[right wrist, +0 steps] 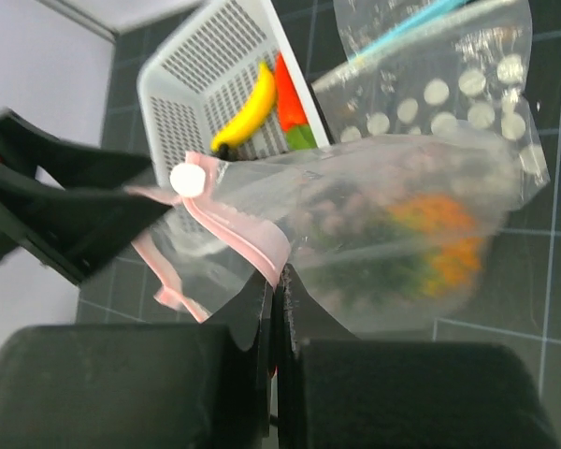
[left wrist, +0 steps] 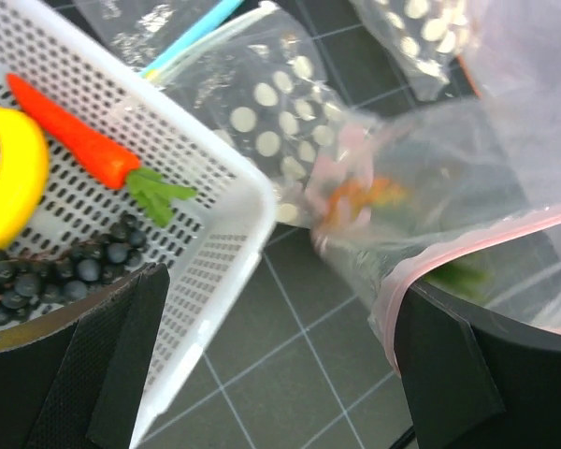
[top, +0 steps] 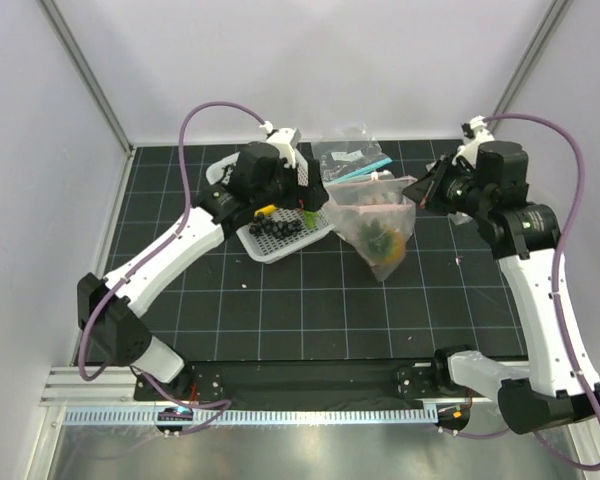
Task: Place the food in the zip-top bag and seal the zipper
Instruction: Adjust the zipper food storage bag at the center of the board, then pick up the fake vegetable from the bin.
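Pinching the pink zipper (right wrist: 252, 245) of the zip-top bag (right wrist: 402, 187), the right gripper (right wrist: 279, 281) is clamped tight. The left gripper (left wrist: 280, 365) gapes wide beside the basket (left wrist: 220, 192) of banana (left wrist: 14, 178), carrot (left wrist: 79, 138), grapes (left wrist: 65, 271).

High rear overview; close wrist views, both seemingly on bag (right wrist: 374, 196)

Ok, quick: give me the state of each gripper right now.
Left gripper: fingers wide open, gripping nothing.
Right gripper: closed, pinching the zip-top bag at its pink zipper.
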Available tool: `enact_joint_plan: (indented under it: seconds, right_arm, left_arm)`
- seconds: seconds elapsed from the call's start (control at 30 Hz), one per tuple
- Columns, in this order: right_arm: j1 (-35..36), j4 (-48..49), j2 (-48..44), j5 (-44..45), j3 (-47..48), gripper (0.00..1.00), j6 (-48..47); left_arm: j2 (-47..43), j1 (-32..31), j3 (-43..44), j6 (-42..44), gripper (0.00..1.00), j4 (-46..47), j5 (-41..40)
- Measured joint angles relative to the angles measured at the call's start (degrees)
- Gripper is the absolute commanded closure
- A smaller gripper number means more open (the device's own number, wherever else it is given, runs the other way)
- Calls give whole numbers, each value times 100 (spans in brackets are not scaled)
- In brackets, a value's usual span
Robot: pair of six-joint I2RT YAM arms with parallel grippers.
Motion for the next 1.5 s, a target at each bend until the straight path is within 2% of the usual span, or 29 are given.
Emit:
enact_joint_plan:
  seconds: [0.23,0.37,0.63,0.93,1.23,1.5]
  right_arm:
    - [101,92,483,-118,-1005,99,-168]
    - [142,140,555,-63,-1307,99,-170]
    - [114,382,507,205,-1322,99,-157]
    - [278,852,920,-46,-1154,99,35]
    - [334,485,903,275,-323,99,-144]
    - [332,-487,44,699,-114,99,-533]
  left_arm:
    - [1115,398,422,120,0,-361,-66]
    - [1541,525,422,219,0,-479,474]
    - [846,673,-48,273,0,-35,2052]
    - [122,313,-63,133,1,389,2736]
    - [-411,409,-63,70,0,175,2144]
    - [-741,949,-61,-164,0,2,1478]
